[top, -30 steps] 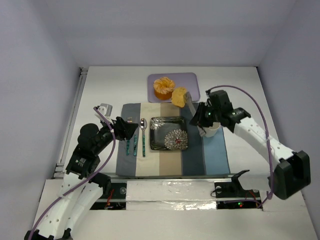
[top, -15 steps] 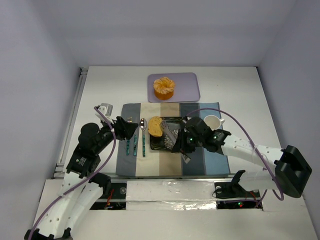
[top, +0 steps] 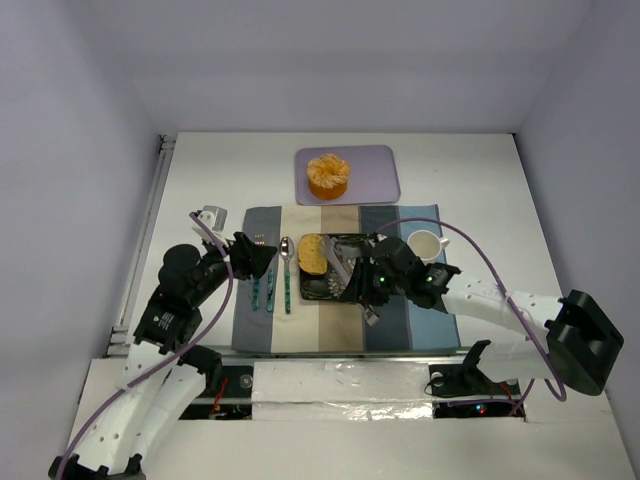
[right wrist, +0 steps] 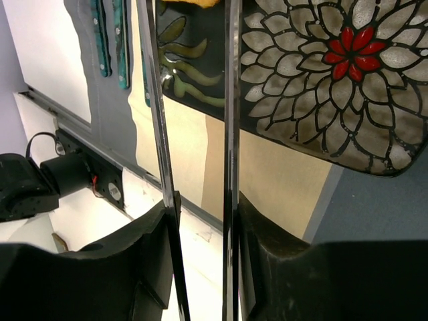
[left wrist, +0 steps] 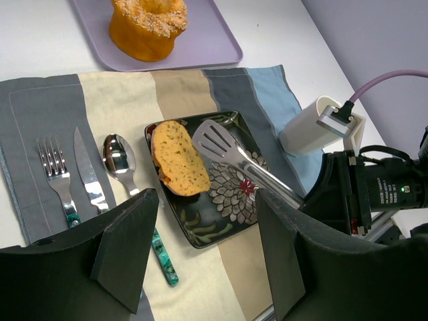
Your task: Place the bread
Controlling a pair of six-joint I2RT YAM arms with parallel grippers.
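Observation:
The bread [top: 312, 254] [left wrist: 178, 157], a golden slice with a browner crust, lies on the left part of the dark flowered plate [top: 325, 288] [left wrist: 221, 214] [right wrist: 321, 80]. My right gripper [top: 373, 281] [right wrist: 200, 214] is shut on a pair of metal tongs [top: 346, 263] [left wrist: 247, 170] [right wrist: 229, 134], whose arms stand spread apart. The tongs' slotted head rests just to the right of the bread. My left gripper [top: 262, 258] [left wrist: 206, 207] hangs open and empty above the placemat's near left part.
A ring-shaped cake [top: 328, 174] [left wrist: 148, 23] sits on a purple tray [top: 378, 178] [left wrist: 207, 40] behind the striped placemat [top: 430, 310]. A fork [left wrist: 53, 167], knife [left wrist: 87, 174] and spoon [left wrist: 119, 157] lie left of the plate. A white cup [top: 425, 244] [left wrist: 311, 127] stands right of it.
The right arm swung from the tray's edge down to the plate, carrying the bread in the tongs. The bread now lies on the plate and the tongs' arms have spread wider.

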